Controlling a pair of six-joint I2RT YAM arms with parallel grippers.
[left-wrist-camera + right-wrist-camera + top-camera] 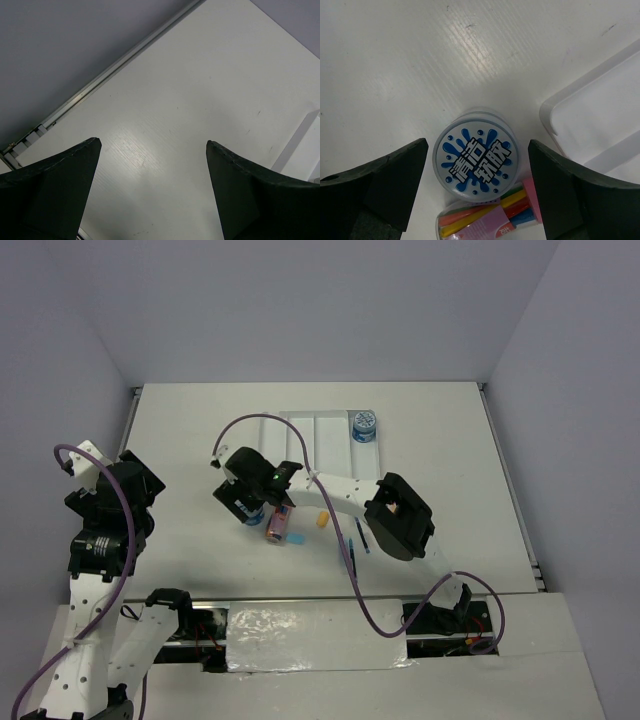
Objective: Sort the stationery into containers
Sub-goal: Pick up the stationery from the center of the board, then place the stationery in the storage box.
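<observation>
Right gripper (476, 150) spread wide over a blue-and-white tub (474, 162), beside the tray (600, 115).

A pink cylinder (490, 217) lies against the tub, possibly touching it. An orange eraser (322, 520) is nearby. A second tub (365, 426) sits in the tray's rightmost compartment. The right arm reaches left across the table (450, 460), fingers pointing down. The left gripper (154, 145) hangs open, well apart.
</observation>
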